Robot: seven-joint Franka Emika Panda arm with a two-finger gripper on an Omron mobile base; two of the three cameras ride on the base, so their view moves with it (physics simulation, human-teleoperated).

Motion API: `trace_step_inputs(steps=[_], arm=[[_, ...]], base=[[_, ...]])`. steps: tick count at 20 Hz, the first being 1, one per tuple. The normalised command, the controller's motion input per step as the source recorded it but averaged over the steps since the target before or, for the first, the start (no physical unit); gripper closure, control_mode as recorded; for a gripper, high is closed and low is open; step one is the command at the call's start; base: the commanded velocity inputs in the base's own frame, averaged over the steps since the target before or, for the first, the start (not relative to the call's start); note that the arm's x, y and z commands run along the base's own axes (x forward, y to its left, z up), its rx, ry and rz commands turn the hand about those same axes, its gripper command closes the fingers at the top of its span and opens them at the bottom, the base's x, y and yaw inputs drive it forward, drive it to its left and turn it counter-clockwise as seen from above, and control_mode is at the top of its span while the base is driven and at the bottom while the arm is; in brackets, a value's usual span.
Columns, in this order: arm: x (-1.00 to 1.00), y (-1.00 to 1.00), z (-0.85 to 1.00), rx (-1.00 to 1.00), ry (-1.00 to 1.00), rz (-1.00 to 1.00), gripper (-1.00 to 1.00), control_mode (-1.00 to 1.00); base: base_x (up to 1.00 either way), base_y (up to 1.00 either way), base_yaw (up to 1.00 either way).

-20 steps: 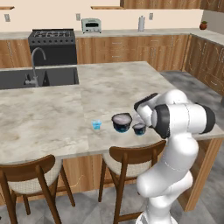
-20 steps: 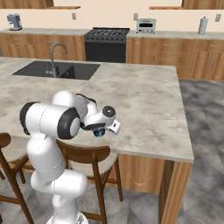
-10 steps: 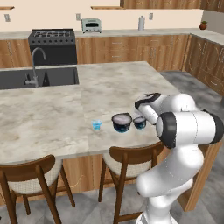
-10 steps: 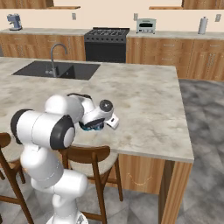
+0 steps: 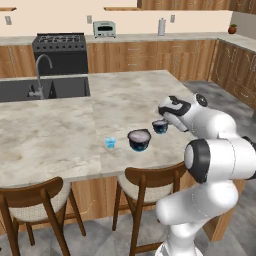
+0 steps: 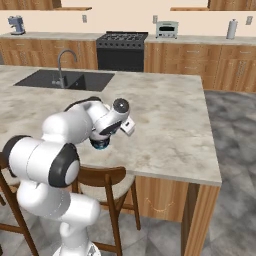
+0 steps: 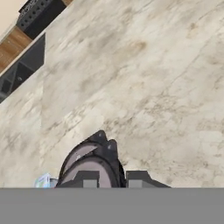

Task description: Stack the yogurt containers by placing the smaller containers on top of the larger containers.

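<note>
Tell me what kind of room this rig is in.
A home kitchen, rendered: a stove and toaster along the back counter, a sink with faucet set in a marble island, wooden chairs tucked under it.

From behind the arm's left we look forward and down across the bench toward the stove wall, and from behind its right we share that same bench, sink and stove. Our hand view sits close over the bench, rolled, the sink at upper left.
</note>
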Motion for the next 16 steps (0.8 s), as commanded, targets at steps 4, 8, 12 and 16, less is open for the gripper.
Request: trace_step_inputs(steps=[4, 8, 12, 16], arm=[[-0.02, 0.31, 0.15, 0.07, -0.1, 0.0, 1.0, -1.0], [0.0, 0.42, 0.0, 0.05, -0.09, 0.0, 1.0, -1.0], [-0.02, 0.33, 0.0, 0.01, -0.09, 0.0, 1.0, -1.0], [-0.06, 0.24, 0.0, 0.0, -0.13, 0.0, 1.0, -1.0]], base=[[0.0, 0.0, 0.0], [0.0, 0.0, 0.0], [0.0, 0.0, 0.0], [0.0, 0.0, 0.0]])
